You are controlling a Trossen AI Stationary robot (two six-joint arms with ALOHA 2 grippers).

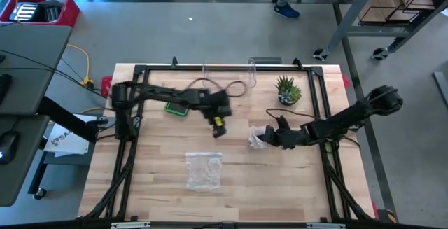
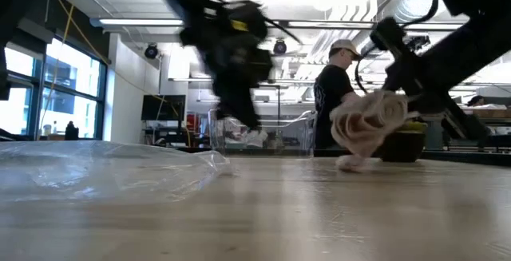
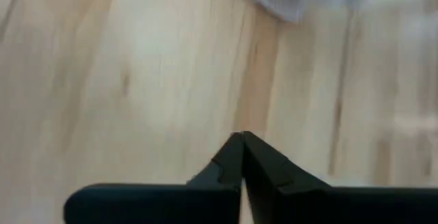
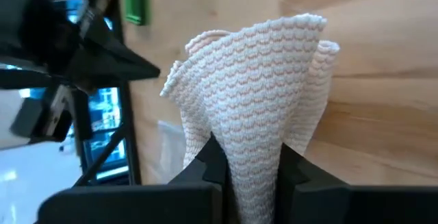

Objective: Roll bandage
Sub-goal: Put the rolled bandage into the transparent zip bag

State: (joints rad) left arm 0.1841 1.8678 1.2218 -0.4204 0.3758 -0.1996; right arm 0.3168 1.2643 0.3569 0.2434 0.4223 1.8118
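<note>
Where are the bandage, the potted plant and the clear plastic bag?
bandage (image 4: pixel 256 107): right wrist view, middle of the pinched fabric.
potted plant (image 1: pixel 288 89): high view, its leaves.
clear plastic bag (image 1: pixel 204 170): high view, its centre.

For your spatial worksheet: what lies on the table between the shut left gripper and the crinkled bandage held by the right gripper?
Only bare wooden table separates the left gripper from the cream bandage, seen from the high view.

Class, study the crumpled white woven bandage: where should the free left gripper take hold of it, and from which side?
Grip the loose fanned end of the white woven bandage, opposite the right gripper, which pinches its gathered end. Probably bring the shut left gripper in from its own side, opened first: there the folds flare free.
</note>
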